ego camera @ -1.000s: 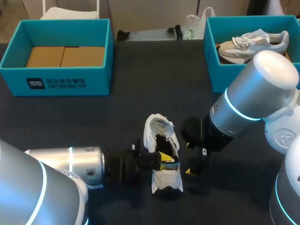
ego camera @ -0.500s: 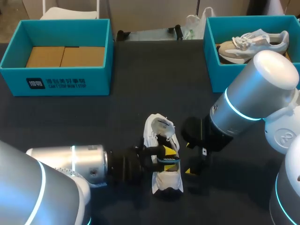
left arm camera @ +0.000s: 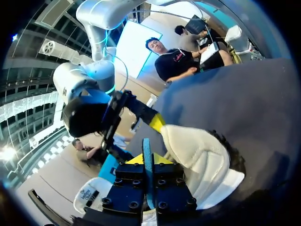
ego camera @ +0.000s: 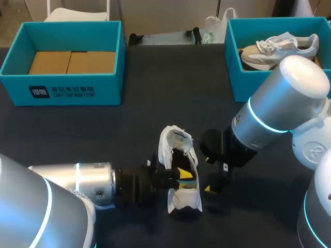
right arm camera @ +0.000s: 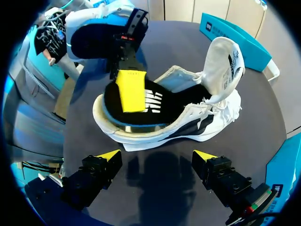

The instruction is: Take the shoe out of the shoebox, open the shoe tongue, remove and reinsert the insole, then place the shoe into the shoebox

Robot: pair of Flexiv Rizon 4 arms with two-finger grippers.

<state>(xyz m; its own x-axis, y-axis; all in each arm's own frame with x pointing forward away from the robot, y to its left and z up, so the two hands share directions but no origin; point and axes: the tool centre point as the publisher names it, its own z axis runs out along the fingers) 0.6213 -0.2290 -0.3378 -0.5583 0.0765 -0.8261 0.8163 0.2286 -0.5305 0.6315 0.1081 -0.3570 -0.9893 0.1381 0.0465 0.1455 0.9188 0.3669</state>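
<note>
Shoe [ego camera: 183, 199] is sitting upright on the table [ego camera: 155, 103], tongue [right arm camera: 225, 56] standing open, between both grippers. Left gripper [ego camera: 182, 174] is pinching the insole [right arm camera: 160, 106] at its raised heel end (one yellow finger [right arm camera: 131, 92] on top). Right gripper [right arm camera: 155, 159] is hanging spread and empty beside the shoe. Judgement: insole is looking thin, light and floppy, best held at that heel edge; the light shoe is probably needing bracing at its stiffer sole.

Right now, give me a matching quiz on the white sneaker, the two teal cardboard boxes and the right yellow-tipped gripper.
1. white lace-up sneaker
2. left teal cardboard box
3. right teal cardboard box
4. right yellow-tipped gripper

A. open, beside the sneaker
B. holds a beige shoe
C. tongue pulled up and open
D. holds no shoe

Pairs: 1-C, 2-D, 3-B, 4-A
</note>
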